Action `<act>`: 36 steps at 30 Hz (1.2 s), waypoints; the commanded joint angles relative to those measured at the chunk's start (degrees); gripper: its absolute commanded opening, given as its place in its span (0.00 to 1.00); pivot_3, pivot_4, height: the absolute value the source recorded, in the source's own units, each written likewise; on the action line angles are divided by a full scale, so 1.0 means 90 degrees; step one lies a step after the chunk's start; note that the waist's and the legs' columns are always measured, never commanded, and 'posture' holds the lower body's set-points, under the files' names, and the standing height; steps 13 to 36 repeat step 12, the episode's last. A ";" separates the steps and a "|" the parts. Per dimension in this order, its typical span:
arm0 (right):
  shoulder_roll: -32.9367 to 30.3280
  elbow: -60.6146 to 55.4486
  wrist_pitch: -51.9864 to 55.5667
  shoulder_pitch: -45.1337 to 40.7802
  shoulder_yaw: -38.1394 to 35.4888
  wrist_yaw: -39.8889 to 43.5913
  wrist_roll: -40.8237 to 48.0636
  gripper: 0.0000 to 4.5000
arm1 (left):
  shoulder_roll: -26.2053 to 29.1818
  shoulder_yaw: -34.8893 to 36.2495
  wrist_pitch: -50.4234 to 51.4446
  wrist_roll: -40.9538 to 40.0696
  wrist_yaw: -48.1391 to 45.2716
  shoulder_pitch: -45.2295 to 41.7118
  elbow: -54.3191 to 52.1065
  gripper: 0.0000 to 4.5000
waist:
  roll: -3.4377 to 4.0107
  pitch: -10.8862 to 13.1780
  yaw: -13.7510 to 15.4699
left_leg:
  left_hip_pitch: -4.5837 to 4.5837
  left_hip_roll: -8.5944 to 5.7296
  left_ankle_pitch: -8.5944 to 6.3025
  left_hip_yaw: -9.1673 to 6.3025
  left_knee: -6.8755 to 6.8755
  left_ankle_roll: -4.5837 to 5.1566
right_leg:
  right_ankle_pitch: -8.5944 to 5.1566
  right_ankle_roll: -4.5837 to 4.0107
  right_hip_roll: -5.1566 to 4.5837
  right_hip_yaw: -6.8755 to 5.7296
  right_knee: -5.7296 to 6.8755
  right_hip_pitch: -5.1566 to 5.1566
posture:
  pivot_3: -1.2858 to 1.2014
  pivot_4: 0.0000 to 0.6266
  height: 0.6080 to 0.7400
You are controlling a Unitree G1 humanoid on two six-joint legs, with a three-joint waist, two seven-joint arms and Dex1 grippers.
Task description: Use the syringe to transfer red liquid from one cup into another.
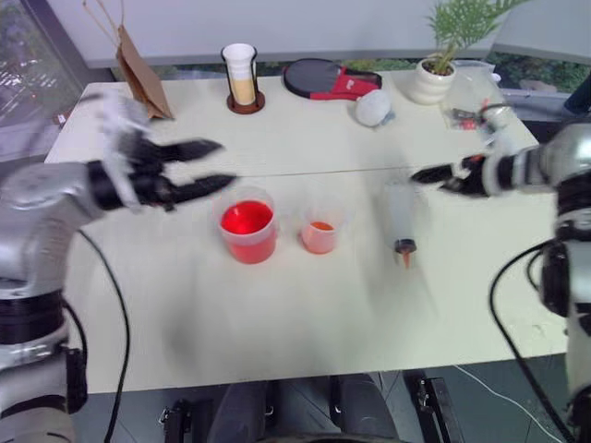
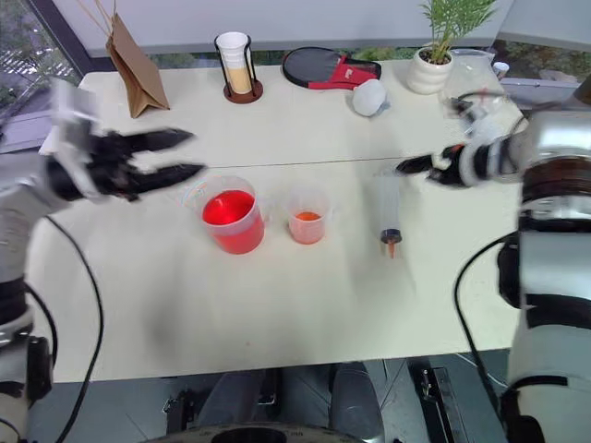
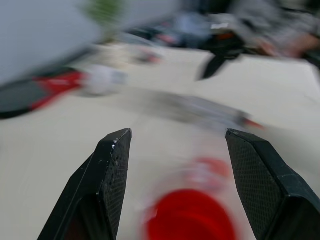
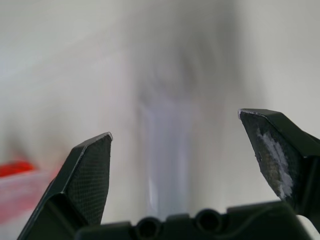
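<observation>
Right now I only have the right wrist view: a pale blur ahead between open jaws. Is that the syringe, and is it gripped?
Observer: Yes, it's the syringe, orange tip pointing toward the robot's edge of the table. The right gripper is beside its upper end, jaws open, not clamped on it.
Operator: Where do the cups stand from there?
Observer: The smaller pale cup stands next to the syringe on the robot's left, and the red beaker stands just beyond that cup.
</observation>
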 commanded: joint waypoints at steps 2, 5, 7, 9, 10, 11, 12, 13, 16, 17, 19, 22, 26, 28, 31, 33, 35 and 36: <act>-0.0571 -0.1806 -0.1193 0.1950 -0.1014 0.0799 0.0445 0.98 | 0.0078 0.0531 -0.0109 0.0059 0.0155 0.1018 0.0400 0.68 | -0.0044 -0.0028 0.0016 | 0.0011 0.0002 -0.0003 -0.0006 -0.0009 0.0003 | 0.0000 0.0000 0.0000 -0.0013 -0.0005 0.0019 | 0.52 0.24 1.00; -0.0733 -0.2783 -0.2185 0.3739 -0.1477 0.1254 0.0475 0.98 | 0.0171 0.0703 -0.0159 0.0135 0.0128 0.1845 0.0575 0.68 | -0.0064 -0.0034 0.0024 | 0.0016 0.0002 -0.0005 -0.0011 0.0007 0.0006 | 0.0000 0.0000 0.0002 -0.0014 -0.0010 0.0044 | 0.52 0.24 1.00; -0.0626 -0.2920 -0.2721 0.4482 -0.1785 0.1227 0.0483 0.98 | 0.0232 0.0775 -0.0063 0.0120 0.0130 0.2294 0.0635 0.68 | -0.0053 -0.0029 0.0016 | 0.0014 -0.0003 -0.0007 0.0000 0.0020 0.0009 | 0.0000 0.0000 -0.0007 -0.0002 -0.0010 0.0042 | 0.52 0.24 1.00; -0.0521 -0.3021 -0.3170 0.5059 -0.1801 0.1215 0.0385 0.98 | 0.0210 0.0737 -0.0043 0.0122 0.0119 0.2695 0.0582 0.68 | -0.0039 -0.0025 0.0009 | 0.0021 -0.0004 -0.0018 0.0013 0.0023 0.0029 | -0.0001 0.0000 -0.0014 0.0003 -0.0012 0.0041 | 0.52 0.24 1.00; -0.0492 -0.3087 -0.3280 0.5231 -0.1773 0.1195 0.0353 0.98 | 0.0188 0.0735 -0.0034 0.0078 0.0127 0.2790 0.0561 0.68 | -0.0037 -0.0025 0.0009 | 0.0030 -0.0003 -0.0022 0.0020 0.0023 0.0036 | -0.0001 0.0000 -0.0019 0.0005 -0.0012 0.0037 | 0.52 0.24 1.00; -0.0455 -0.3133 -0.3359 0.5346 -0.1768 0.1159 0.0346 0.98 | 0.0166 0.0734 -0.0016 0.0020 0.0135 0.2861 0.0531 0.68 | -0.0038 -0.0025 0.0008 | 0.0047 -0.0002 -0.0023 0.0020 0.0022 0.0038 | -0.0001 0.0000 -0.0020 0.0005 -0.0008 0.0048 | 0.52 0.24 1.00; -0.0370 -0.3099 -0.3407 0.5381 -0.1811 0.1052 0.0367 0.98 | 0.0137 0.0699 -0.0093 0.0061 0.0195 0.2882 0.0548 0.68 | -0.0038 -0.0025 0.0008 | 0.0058 0.0004 -0.0023 0.0020 0.0020 0.0037 | -0.0001 -0.0001 -0.0018 0.0003 -0.0009 0.0056 | 0.52 0.24 1.00; -0.0370 -0.3099 -0.3407 0.5381 -0.1811 0.1052 0.0367 0.98 | 0.0137 0.0699 -0.0093 0.0061 0.0195 0.2882 0.0548 0.68 | -0.0038 -0.0025 0.0008 | 0.0058 0.0004 -0.0023 0.0020 0.0020 0.0037 | -0.0001 -0.0001 -0.0018 0.0003 -0.0009 0.0056 | 0.52 0.24 1.00; -0.0370 -0.3099 -0.3407 0.5381 -0.1811 0.1052 0.0367 0.98 | 0.0137 0.0699 -0.0093 0.0061 0.0195 0.2882 0.0548 0.68 | -0.0038 -0.0025 0.0008 | 0.0058 0.0004 -0.0023 0.0020 0.0020 0.0037 | -0.0001 -0.0001 -0.0018 0.0003 -0.0009 0.0056 | 0.52 0.24 1.00; -0.0370 -0.3099 -0.3407 0.5381 -0.1811 0.1052 0.0367 0.98 | 0.0137 0.0699 -0.0093 0.0061 0.0195 0.2882 0.0548 0.68 | -0.0038 -0.0025 0.0008 | 0.0058 0.0004 -0.0023 0.0020 0.0020 0.0037 | -0.0001 -0.0001 -0.0018 0.0003 -0.0009 0.0056 | 0.52 0.24 1.00; -0.0370 -0.3099 -0.3407 0.5381 -0.1811 0.1052 0.0367 0.98 | 0.0137 0.0699 -0.0093 0.0061 0.0195 0.2882 0.0548 0.68 | -0.0038 -0.0025 0.0008 | 0.0058 0.0004 -0.0023 0.0020 0.0020 0.0037 | -0.0001 -0.0001 -0.0018 0.0003 -0.0009 0.0056 | 0.52 0.24 1.00; -0.0370 -0.3099 -0.3407 0.5381 -0.1811 0.1052 0.0367 0.98 | 0.0137 0.0699 -0.0093 0.0061 0.0195 0.2882 0.0548 0.68 | -0.0038 -0.0025 0.0008 | 0.0058 0.0004 -0.0023 0.0020 0.0020 0.0037 | -0.0001 -0.0001 -0.0018 0.0003 -0.0009 0.0056 | 0.52 0.24 1.00; -0.0370 -0.3099 -0.3407 0.5381 -0.1811 0.1052 0.0367 0.98 | 0.0137 0.0699 -0.0093 0.0061 0.0195 0.2882 0.0548 0.68 | -0.0038 -0.0025 0.0008 | 0.0058 0.0004 -0.0023 0.0020 0.0020 0.0037 | -0.0001 -0.0001 -0.0018 0.0003 -0.0009 0.0056 | 0.52 0.24 1.00; -0.0370 -0.3099 -0.3407 0.5381 -0.1811 0.1052 0.0367 0.98 | 0.0137 0.0699 -0.0093 0.0061 0.0195 0.2882 0.0548 0.68 | -0.0038 -0.0025 0.0008 | 0.0058 0.0004 -0.0023 0.0020 0.0020 0.0037 | -0.0001 -0.0001 -0.0018 0.0003 -0.0009 0.0056 | 0.52 0.24 1.00; -0.0370 -0.3099 -0.3407 0.5381 -0.1811 0.1052 0.0367 0.98 | 0.0137 0.0699 -0.0093 0.0061 0.0195 0.2882 0.0548 0.68 | -0.0038 -0.0025 0.0008 | 0.0058 0.0004 -0.0023 0.0020 0.0020 0.0037 | -0.0001 -0.0001 -0.0018 0.0003 -0.0009 0.0056 | 0.52 0.24 1.00; -0.0370 -0.3099 -0.3407 0.5381 -0.1811 0.1052 0.0367 0.98 | 0.0137 0.0699 -0.0093 0.0061 0.0195 0.2882 0.0548 0.68 | -0.0038 -0.0025 0.0008 | 0.0058 0.0004 -0.0023 0.0020 0.0020 0.0037 | -0.0001 -0.0001 -0.0018 0.0003 -0.0009 0.0056 | 0.52 0.24 1.00; -0.0370 -0.3099 -0.3407 0.5381 -0.1811 0.1052 0.0367 0.98 | 0.0137 0.0699 -0.0093 0.0061 0.0195 0.2882 0.0548 0.68 | -0.0038 -0.0025 0.0008 | 0.0058 0.0004 -0.0023 0.0020 0.0020 0.0037 | -0.0001 -0.0001 -0.0018 0.0003 -0.0009 0.0056 | 0.52 0.24 1.00; -0.0370 -0.3099 -0.3407 0.5381 -0.1811 0.1052 0.0367 0.98 | 0.0137 0.0699 -0.0093 0.0061 0.0195 0.2882 0.0548 0.68 | -0.0038 -0.0025 0.0008 | 0.0058 0.0004 -0.0023 0.0020 0.0020 0.0037 | -0.0001 -0.0001 -0.0018 0.0003 -0.0009 0.0056 | 0.52 0.24 1.00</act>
